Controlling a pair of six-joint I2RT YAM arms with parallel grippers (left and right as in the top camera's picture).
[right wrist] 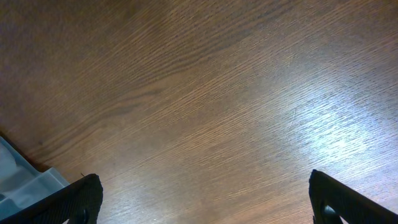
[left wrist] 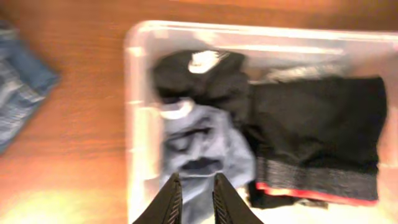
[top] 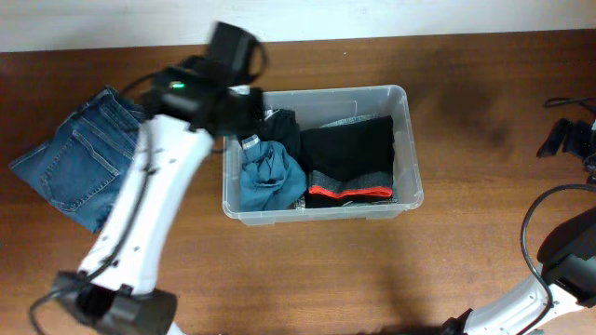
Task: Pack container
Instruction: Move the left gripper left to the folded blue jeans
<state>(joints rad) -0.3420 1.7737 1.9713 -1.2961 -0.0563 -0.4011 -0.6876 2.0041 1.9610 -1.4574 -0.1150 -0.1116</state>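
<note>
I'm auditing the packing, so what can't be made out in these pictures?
- Overhead: the left arm covers the container's far left corner and part of the jeans.
- Left wrist: blurred; still, the left gripper isn't pinching the blue garment.
- Right wrist: the right gripper shows only fingertips at the bottom corners; the overhead edge cuts it off.
- Container base: hidden under clothes in every view.

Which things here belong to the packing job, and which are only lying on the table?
Belonging to the job:
- container
- blue-grey garment inside it
- black garment with a red band inside it
- jeans outside on its left, probably still to pack

Not lying about, but part of the right arm:
- black cables at the far right
</note>
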